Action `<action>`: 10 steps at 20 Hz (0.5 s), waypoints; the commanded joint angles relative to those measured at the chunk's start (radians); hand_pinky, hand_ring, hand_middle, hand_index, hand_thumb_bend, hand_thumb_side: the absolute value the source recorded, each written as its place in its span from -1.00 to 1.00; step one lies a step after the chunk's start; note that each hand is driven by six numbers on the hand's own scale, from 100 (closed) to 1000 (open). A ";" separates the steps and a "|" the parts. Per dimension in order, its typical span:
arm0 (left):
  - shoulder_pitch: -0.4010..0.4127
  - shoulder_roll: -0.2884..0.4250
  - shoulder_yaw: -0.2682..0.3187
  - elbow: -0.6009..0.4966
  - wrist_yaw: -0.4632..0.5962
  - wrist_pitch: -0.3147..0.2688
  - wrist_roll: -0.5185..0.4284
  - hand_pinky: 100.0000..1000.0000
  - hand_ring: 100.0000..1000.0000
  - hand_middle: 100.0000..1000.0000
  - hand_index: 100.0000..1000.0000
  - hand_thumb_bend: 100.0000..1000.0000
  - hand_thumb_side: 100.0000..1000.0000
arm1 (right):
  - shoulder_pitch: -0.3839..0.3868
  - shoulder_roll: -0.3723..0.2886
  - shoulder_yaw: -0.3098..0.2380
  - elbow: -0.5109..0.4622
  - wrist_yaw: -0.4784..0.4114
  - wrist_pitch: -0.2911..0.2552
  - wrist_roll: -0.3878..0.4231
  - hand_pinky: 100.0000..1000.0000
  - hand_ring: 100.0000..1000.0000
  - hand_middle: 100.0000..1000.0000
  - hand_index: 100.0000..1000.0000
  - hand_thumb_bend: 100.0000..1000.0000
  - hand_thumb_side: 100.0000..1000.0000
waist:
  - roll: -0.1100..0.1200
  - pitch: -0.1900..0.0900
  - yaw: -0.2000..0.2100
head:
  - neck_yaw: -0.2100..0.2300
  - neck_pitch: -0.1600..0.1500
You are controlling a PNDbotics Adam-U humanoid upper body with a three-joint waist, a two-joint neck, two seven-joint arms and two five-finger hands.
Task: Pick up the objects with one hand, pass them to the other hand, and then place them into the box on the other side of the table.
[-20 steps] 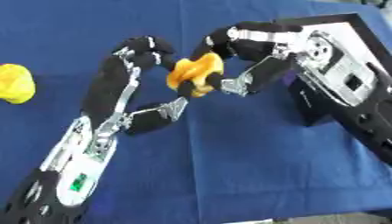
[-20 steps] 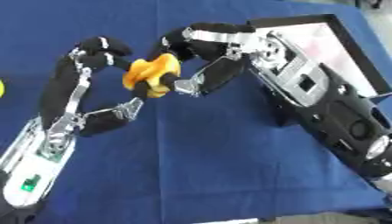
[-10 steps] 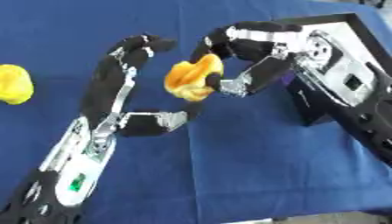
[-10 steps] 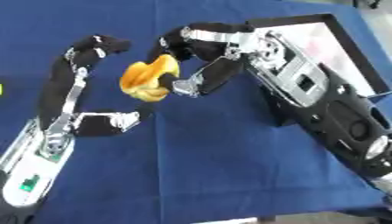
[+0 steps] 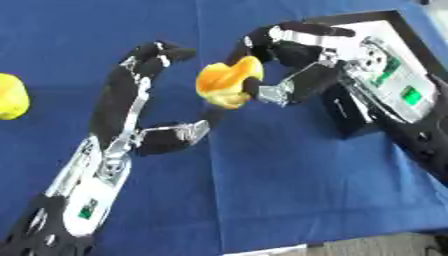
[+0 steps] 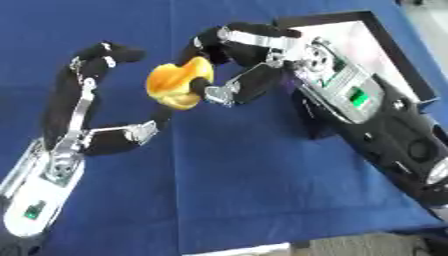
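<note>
Our right hand (image 5: 293,70), pinching the orange piece (image 5: 227,82), partly blocks the box (image 5: 398,42) mouth. Left hand (image 5: 144,100) spread just beside. Blue table (image 5: 262,190) nearer us lies open; yellow object (image 5: 10,96) far left.

Two robot hands are counted: the left robot hand (image 5: 131,140) and the right robot hand (image 5: 293,75). Two yellow objects are recorded: one orange-yellow, soft-looking lumpy object (image 5: 227,82) between the hands, and one yellow rounded object (image 5: 10,96) at the left edge. One black-rimmed box with a pale floor (image 5: 385,25) is noted. One counter covered in blue cloth (image 5: 280,180) is counted.
</note>
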 commanded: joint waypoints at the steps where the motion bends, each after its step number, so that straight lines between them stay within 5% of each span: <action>1: -0.001 0.016 0.010 -0.005 0.025 0.019 -0.003 0.51 0.18 0.16 0.48 -0.23 -0.07 | 0.010 -0.052 -0.036 -0.028 -0.030 -0.008 -0.044 0.28 0.56 -0.05 0.33 -1.00 -0.74 | 0.016 -0.048 -0.010 | -0.006 0.012; 10: 0.038 0.061 0.030 -0.005 0.056 0.064 -0.013 0.51 0.15 0.17 0.48 -0.32 -0.10 | 0.100 -0.105 -0.136 -0.030 -0.121 -0.052 -0.183 0.29 0.56 -0.05 0.33 -1.00 -0.60 | 0.037 -0.076 -0.050 | 0.006 0.028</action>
